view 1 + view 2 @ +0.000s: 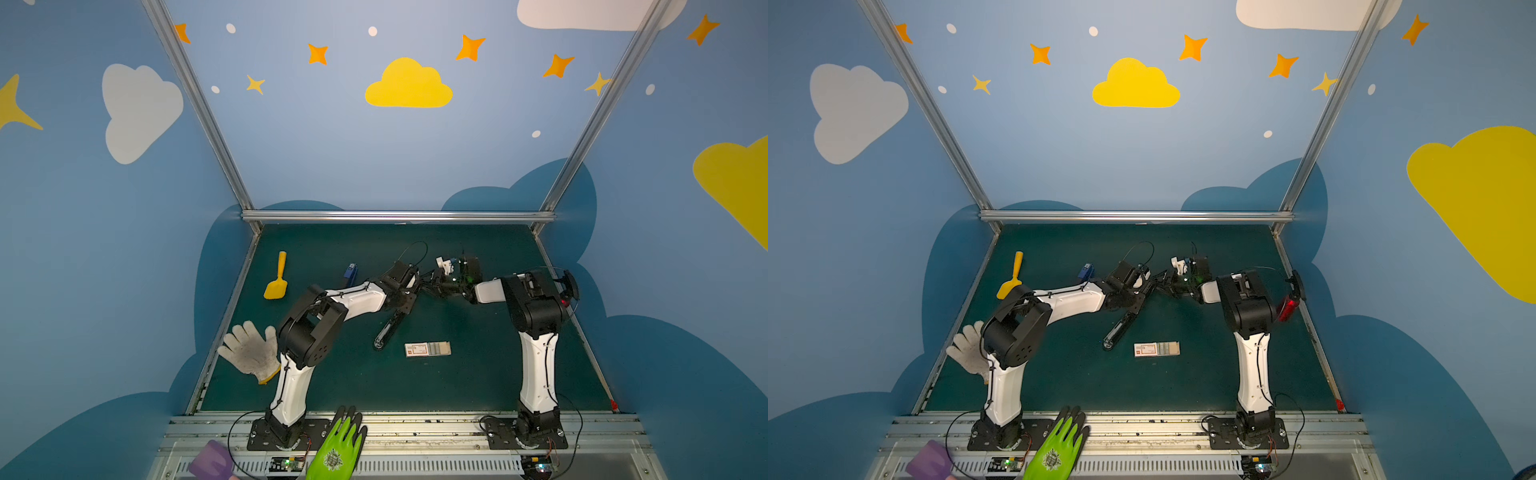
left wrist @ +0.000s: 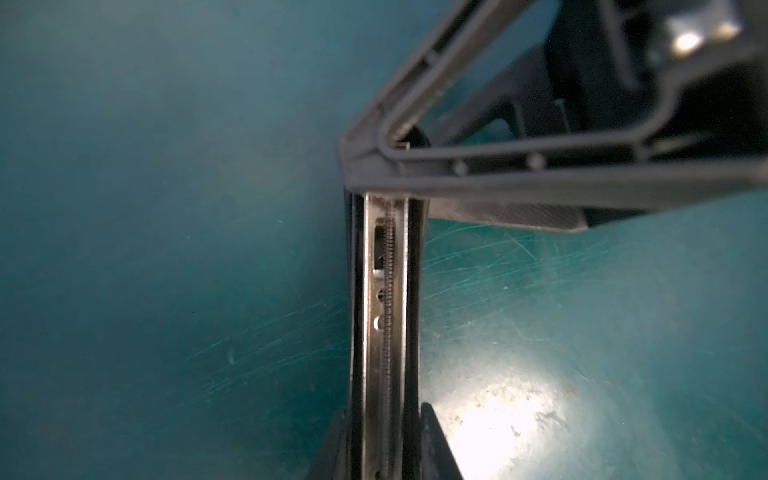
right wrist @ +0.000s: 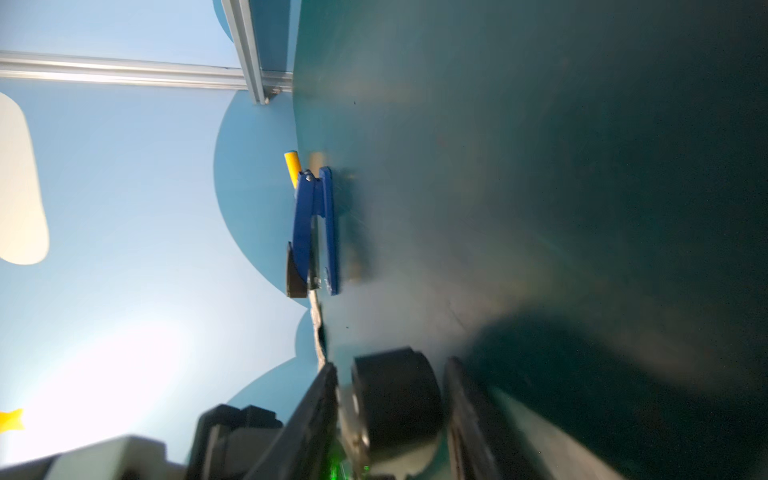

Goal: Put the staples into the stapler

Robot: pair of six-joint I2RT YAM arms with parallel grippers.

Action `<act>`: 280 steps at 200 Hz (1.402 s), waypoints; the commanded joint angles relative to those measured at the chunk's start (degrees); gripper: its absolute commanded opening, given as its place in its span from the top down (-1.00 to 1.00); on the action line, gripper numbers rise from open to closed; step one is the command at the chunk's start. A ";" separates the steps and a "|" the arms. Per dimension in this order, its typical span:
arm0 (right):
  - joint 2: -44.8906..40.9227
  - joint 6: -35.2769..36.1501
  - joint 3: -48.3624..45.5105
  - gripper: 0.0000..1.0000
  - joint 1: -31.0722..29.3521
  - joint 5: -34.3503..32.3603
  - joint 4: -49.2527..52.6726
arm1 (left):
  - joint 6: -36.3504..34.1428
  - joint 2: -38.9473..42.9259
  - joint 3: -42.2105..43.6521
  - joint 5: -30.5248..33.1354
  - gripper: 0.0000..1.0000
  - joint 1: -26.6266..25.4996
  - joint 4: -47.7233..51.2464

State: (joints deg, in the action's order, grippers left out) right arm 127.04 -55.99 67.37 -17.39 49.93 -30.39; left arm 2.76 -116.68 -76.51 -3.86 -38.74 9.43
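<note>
A green glove (image 1: 338,446) lies up front; in both top views the staples (image 1: 439,348) sit in their open box (image 1: 417,350), near the stapler (image 1: 386,332). Left wrist view: the left gripper (image 2: 384,409) clamps the opened stapler. Right wrist view: the right gripper (image 3: 390,365), spread unclear. The strips look light and brittle; pinch the long sides.

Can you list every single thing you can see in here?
black stapler: one, black, opened, mid-mat
staple box: one, white with red label, drawer out, beside the black stapler
blue stapler: one, blue, far side
scoop: one, yellow, far left
knit glove: one, white, left edge
rubber glove: one, green, front rail
purple thing: one, front corner
mat: one, dark green
arms: two, white-black
left tool: black, gripping the black stapler
right tool: black, opposite; opening unclear
</note>
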 commanded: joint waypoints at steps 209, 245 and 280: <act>-1.46 1.41 -3.24 0.75 4.08 1.95 -5.07 | 9.27 43.78 55.85 3.75 0.00 -1.08 -35.87; -1.35 1.30 -2.95 0.75 3.94 1.98 -4.80 | 7.00 37.47 58.23 0.47 0.10 -1.20 -44.12; -1.41 2.26 -2.86 0.75 4.05 1.75 -3.53 | 5.51 33.62 57.13 -1.50 0.19 -1.49 -46.83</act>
State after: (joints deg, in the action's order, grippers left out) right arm 126.91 -55.27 64.01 -13.58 51.51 -35.27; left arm 10.11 -81.62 -18.50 -3.33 -39.92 -32.25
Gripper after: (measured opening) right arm 0.285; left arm 0.414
